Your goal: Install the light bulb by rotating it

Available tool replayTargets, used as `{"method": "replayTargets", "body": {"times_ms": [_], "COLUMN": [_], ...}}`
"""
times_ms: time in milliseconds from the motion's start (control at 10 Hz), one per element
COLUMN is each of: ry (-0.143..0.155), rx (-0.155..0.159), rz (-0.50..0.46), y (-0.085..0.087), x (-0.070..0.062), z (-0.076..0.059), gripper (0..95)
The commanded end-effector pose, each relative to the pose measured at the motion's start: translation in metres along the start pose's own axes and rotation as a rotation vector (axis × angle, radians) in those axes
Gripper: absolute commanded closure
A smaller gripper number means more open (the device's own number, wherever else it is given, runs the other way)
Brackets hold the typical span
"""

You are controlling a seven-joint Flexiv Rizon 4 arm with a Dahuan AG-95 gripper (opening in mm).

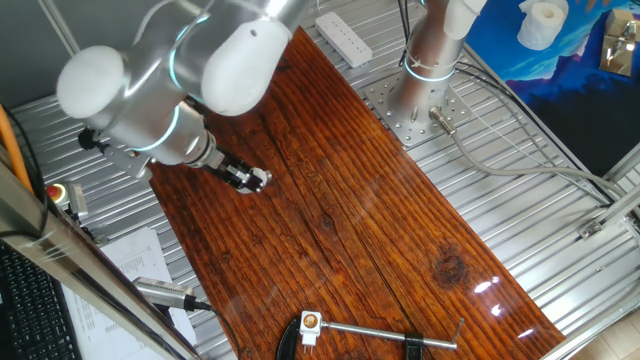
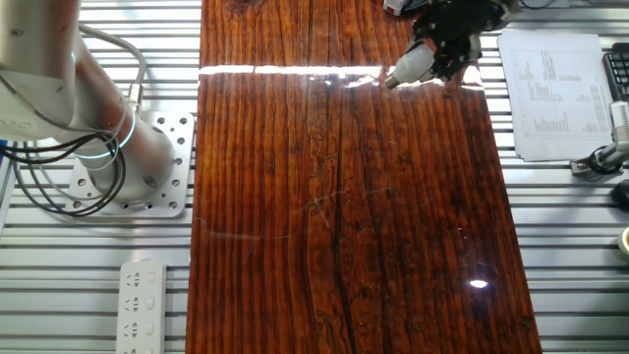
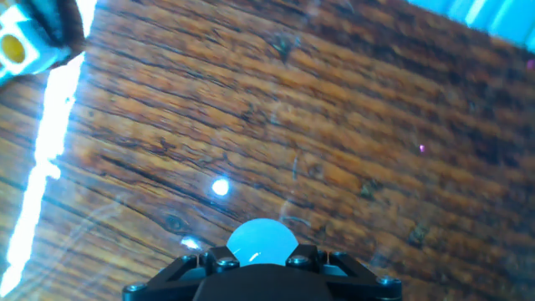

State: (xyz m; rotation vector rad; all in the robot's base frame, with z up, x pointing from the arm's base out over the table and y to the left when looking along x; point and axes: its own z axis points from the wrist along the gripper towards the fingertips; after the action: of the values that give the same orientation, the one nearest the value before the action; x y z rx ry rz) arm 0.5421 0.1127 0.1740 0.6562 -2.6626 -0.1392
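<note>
In the hand view, the light bulb (image 3: 262, 242) sat directly ahead of the camera, its rounded dome protruding from the black gripper (image 3: 262, 266), whose jaws were clamped on its white body. Beyond it lay the glossy wooden board (image 3: 334, 125), and at the far top left corner a white socket block (image 3: 25, 42) with a yellow centre was partly visible. In one fixed view, the gripper (image 1: 250, 179) was held well above the board (image 1: 350, 230) near its left edge, the bulb (image 1: 261, 180) pointing outward at its tip; it did not touch the wood. The socket block (image 1: 311, 326) sat at the board's near end, well apart from the bulb, with a metal clamp bar (image 1: 390, 335) beside it. Farther off stood a white power strip (image 1: 343, 37), a second arm's base (image 1: 425, 75) and a paper roll (image 1: 542, 22).
</note>
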Motion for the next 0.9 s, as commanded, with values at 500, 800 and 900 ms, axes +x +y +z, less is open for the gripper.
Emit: {"method": "replayTargets", "body": {"times_ms": [500, 800, 900], "ry": [-0.235, -0.386, -0.409], "rx": [-0.02, -0.008, 0.001], "rz": [-0.063, -0.121, -0.13], "y": [0.074, 0.099, 0.103], "x": [-0.019, -0.025, -0.026], "z": [-0.016, -0.009, -0.008], "gripper": [76.0, 76.0, 76.0]}}
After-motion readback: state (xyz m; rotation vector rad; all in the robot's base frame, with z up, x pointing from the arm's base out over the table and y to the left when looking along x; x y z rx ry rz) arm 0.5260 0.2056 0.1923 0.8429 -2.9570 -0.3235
